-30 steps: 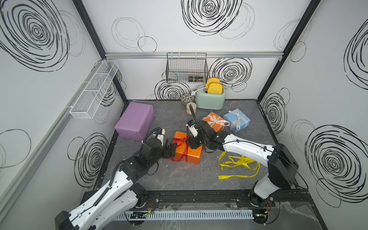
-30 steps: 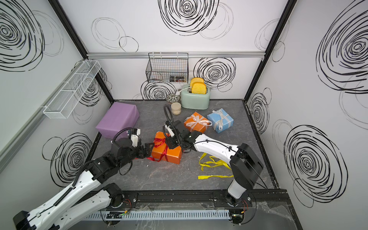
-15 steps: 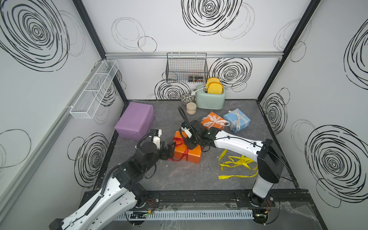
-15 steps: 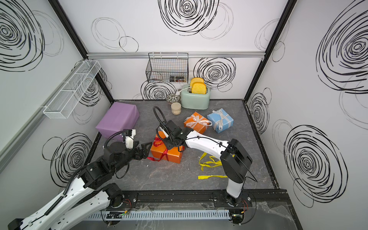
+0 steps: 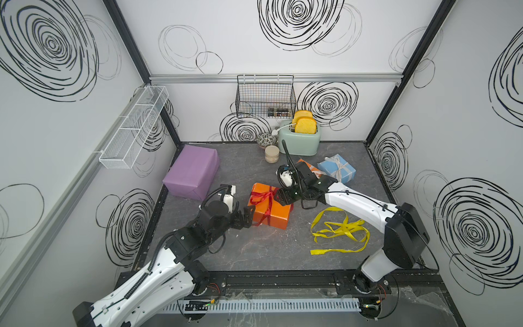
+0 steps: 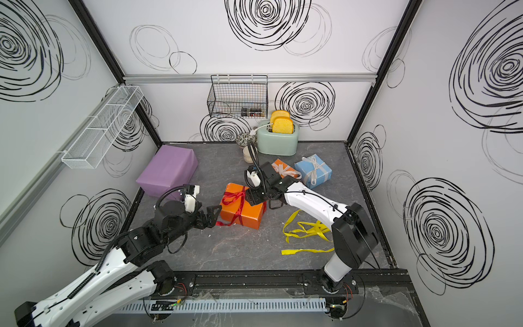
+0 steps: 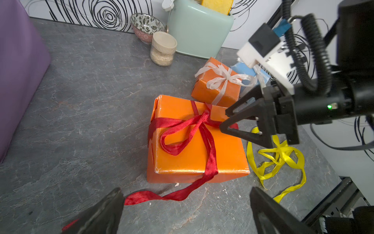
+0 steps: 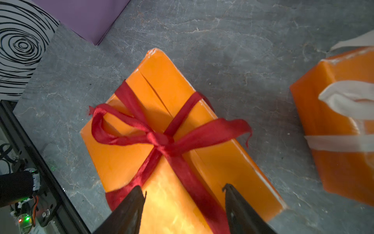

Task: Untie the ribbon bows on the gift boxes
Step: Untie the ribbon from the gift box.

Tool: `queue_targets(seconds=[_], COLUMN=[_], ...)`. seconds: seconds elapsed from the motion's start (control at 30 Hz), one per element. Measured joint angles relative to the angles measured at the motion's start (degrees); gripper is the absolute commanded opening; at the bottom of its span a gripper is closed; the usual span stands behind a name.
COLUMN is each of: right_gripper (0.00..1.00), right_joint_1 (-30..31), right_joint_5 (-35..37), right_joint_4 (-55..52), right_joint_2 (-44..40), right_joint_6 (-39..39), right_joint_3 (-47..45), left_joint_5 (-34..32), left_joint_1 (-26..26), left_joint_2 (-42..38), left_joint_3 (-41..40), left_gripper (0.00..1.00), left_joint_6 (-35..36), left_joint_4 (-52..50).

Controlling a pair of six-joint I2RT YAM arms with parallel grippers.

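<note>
Dead centre of the desk [image 5: 254,254] sits the bigger orange box [image 5: 278,218], and both arms are on it! The left gripper [image 5: 247,216] hovers high at the box's left side with its jaws spread wide and nothing between them. In the left wrist view the loose red tail runs down the box's near face and trails across the desk to end just beside one finger [image 7: 109,208]. The right gripper [image 5: 284,196] comes in from the other side, over the box's top near its right edge, jaws parted and gripping nothing. In the right wrist view a red band on the box runs between its two fingers [image 8: 129,210]. The red bow [image 8: 159,139] is knotted on the lid with one loop standing toward the left arm, and a short frayed end points toward the right arm. Behind the right arm the small orange box [image 7: 202,91] and the blue box [image 5: 328,167] stand just beside each other, each with a white bow tied on top. The purple box [image 5: 192,170] rests at the far left edge, well apart. A yellow ribbon [image 7: 280,151] lies loose on the desk to the right of the bigger orange box.
</note>
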Motion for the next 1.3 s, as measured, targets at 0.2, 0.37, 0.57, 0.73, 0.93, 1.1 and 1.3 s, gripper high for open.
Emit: queue_targets(seconds=[0.2, 0.37, 0.57, 0.73, 0.93, 1.1, 1.3], right_gripper=[0.63, 0.58, 0.59, 0.61, 0.61, 0.46, 0.07], right_joint_1=[1.29, 4.46, 7.37, 7.89, 7.54, 6.93, 6.51], right_joint_5=[1.18, 7.67, 15.74, 19.76, 21.75, 20.83, 18.99], right_joint_4=[0.87, 0.13, -1.33, -2.01, -1.16, 0.15, 2.58], right_joint_2=[-0.20, 4.35, 7.91, 7.89, 7.91, 7.93, 8.59], right_joint_6=[-2.10, -2.82, -3.63, -4.28, -5.49, -6.10, -6.69], right_joint_3=[-1.79, 2.67, 6.67, 6.64, 6.19, 5.68, 5.33], left_joint_5=[0.04, -0.09, -0.07, 0.28, 0.42, 0.15, -1.36], left_joint_1=[-0.26, -0.31, -0.09, 1.09, 1.68, 1.36, -0.50], left_joint_2=[0.76, 0.09, 0.09, 0.33, 1.70, 1.79, 1.77], left_joint_3=[0.00, 0.00, 0.00, -0.26, -0.31, -0.33, -0.31], left_gripper=[1.00, 1.00, 0.99, 0.99, 0.99, 0.99, 0.98], left_joint_6=[0.00, -0.02, -0.02, 0.00, -0.02, -0.02, -0.13], left_joint_4=[0.00, 0.00, 0.44, 0.96, 1.03, 1.01, 0.83])
